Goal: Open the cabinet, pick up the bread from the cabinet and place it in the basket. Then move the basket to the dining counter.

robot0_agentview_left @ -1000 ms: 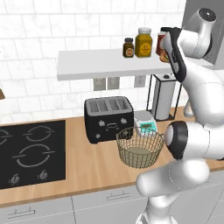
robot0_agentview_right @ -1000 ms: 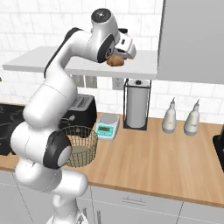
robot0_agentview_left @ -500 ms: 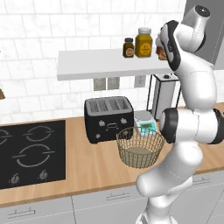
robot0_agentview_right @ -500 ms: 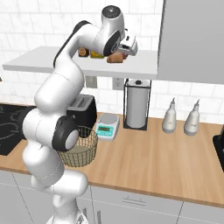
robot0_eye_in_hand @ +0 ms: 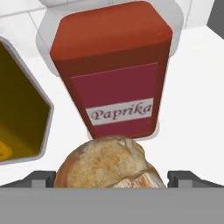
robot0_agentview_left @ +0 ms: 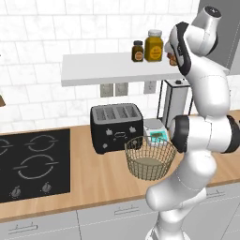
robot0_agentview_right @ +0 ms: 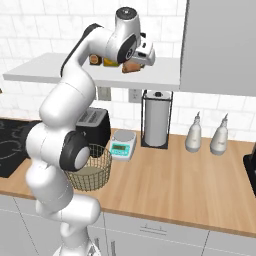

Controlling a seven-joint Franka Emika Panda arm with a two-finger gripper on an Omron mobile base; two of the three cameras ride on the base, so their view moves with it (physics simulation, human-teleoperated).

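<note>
Gripping the bread (robot0_eye_in_hand: 109, 162) at shelf height, the pincer (robot0_agentview_right: 135, 62) is holding it just beside the paprika jar (robot0_eye_in_hand: 113, 70); the basket (robot0_agentview_right: 90, 167) is sitting well below on the tabletop (robot0_agentview_right: 170, 185).

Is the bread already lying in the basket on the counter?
No: the bread sits between the gripper fingertips up at the shelf, in front of the paprika jar, and the basket holds nothing.
</note>
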